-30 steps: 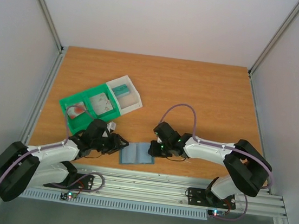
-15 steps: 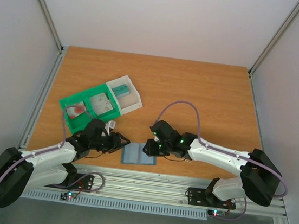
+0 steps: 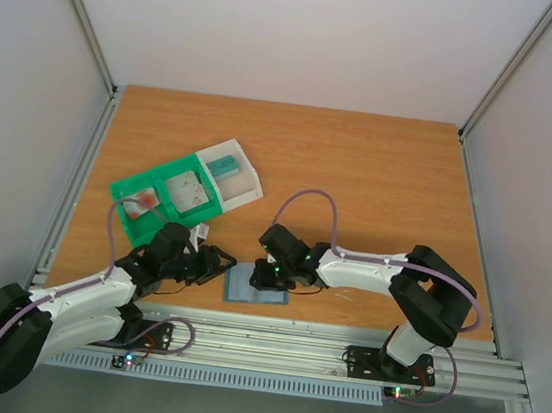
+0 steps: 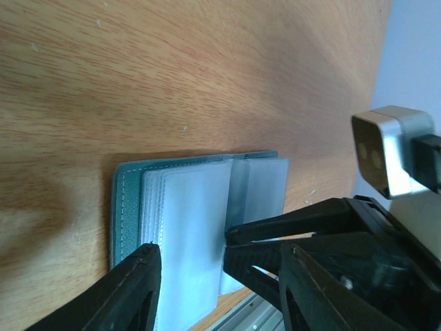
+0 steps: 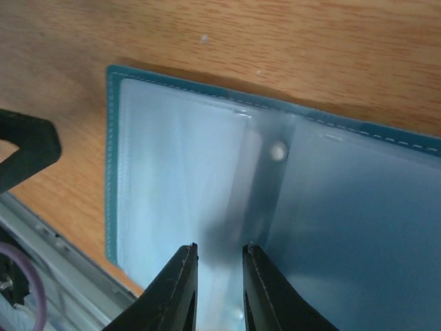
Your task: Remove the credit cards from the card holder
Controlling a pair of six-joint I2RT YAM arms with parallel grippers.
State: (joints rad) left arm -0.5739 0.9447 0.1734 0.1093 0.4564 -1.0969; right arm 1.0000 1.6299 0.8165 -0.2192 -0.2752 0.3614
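The wooden surface (image 3: 361, 167) sat between plain white walls (image 3: 298, 28), with metal rails (image 3: 339, 350) along its near edge. Toward the back left lay the green-and-clear tray (image 3: 163, 181): a teal card (image 3: 223, 167) in its clear end, a whitish card (image 3: 135, 205) with red marks in its green end. The holder (image 3: 243, 290) lay open and flat near the front edge, clear sleeves (image 5: 172, 172) facing up; whether cards were inside them I couldn't tell.

My left arm (image 3: 84, 289) stretched low and forward to the right, and my right arm (image 3: 369, 270) reached low to the left, so the two claws met over the holder. My left claw (image 3: 223, 266) stood well spread at the holder's left end, grasping nothing. My right claw (image 5: 219, 249) was only narrowly parted, its tips over the sleeves by the fold, with nothing caught between them that I could see.
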